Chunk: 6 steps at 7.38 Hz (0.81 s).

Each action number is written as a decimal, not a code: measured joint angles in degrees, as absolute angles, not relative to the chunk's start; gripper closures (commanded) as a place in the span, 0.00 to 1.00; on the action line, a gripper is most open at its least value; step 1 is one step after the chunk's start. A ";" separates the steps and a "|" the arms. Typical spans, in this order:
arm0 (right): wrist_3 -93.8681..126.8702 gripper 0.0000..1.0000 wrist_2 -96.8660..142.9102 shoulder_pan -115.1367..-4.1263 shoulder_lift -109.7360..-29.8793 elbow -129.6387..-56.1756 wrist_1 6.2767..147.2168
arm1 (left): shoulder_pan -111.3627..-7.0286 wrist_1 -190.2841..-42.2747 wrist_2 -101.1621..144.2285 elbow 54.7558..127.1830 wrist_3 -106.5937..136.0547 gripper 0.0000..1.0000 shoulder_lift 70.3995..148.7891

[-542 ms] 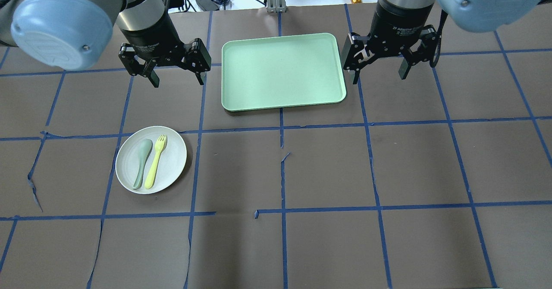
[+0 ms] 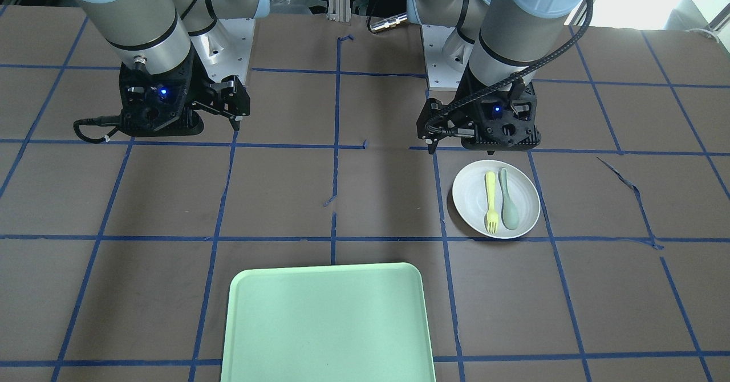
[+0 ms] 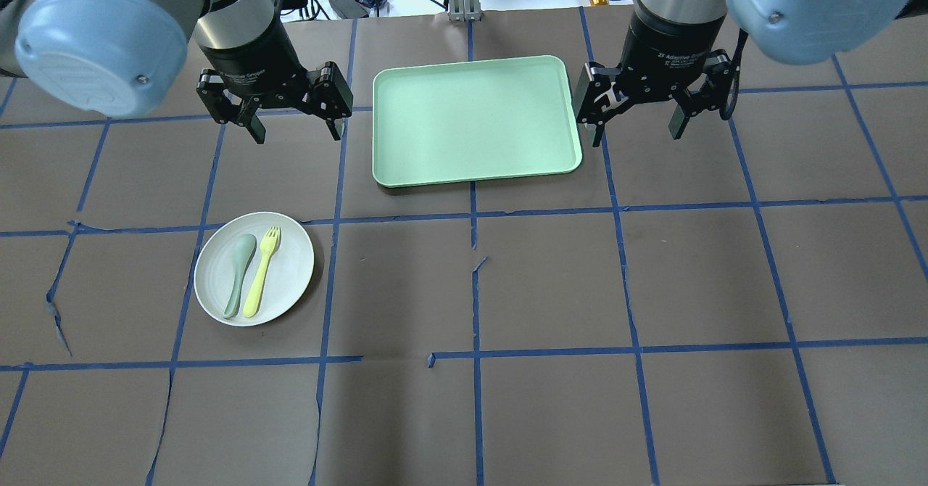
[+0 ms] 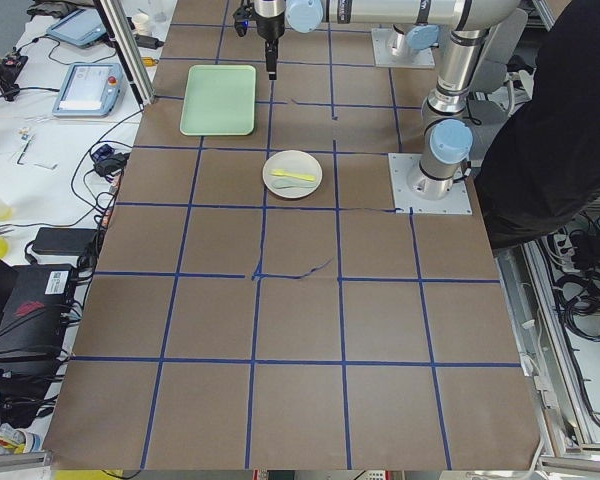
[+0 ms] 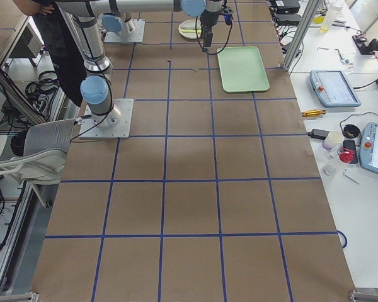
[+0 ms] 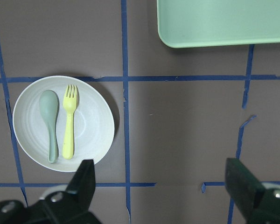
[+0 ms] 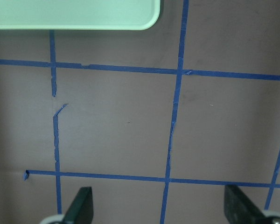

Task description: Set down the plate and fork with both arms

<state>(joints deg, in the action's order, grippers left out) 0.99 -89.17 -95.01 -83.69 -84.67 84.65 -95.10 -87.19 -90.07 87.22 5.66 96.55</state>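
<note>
nothing is placed yet. the fork (image 3: 261, 272) lies on the plate (image 3: 291, 272), well apart from the tray (image 3: 406, 109). the left gripper (image 3: 297, 136) and the right gripper (image 3: 636, 138) both hang spread wide, empty.

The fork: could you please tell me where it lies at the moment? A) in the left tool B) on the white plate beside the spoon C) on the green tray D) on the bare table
B: the fork lies on the plate, side by side with the spoon.
</note>
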 measured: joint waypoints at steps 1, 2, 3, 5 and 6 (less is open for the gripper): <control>0.98 0.00 -89.44 -95.01 -83.56 -84.70 85.14 | -95.10 -87.19 -90.09 87.36 5.61 0.00 96.57; 0.97 0.00 -89.61 -95.01 -83.41 -84.74 85.56 | -95.10 -87.09 -90.09 87.44 5.51 0.00 96.61; 0.97 0.00 -89.69 -95.01 -83.26 -84.76 85.76 | -95.10 -86.51 -90.09 87.58 5.40 0.00 96.62; 0.97 0.00 -89.77 -95.01 -83.17 -84.71 85.82 | -95.10 -85.43 -89.97 87.96 5.40 0.00 96.60; 0.97 0.00 -89.83 -95.01 -83.15 -84.71 85.87 | -95.10 -85.31 -89.90 88.02 5.51 0.00 96.60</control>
<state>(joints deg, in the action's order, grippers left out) 0.97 -89.83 -95.01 -83.15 -84.71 85.87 -95.10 -85.31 -89.90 88.02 5.51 96.60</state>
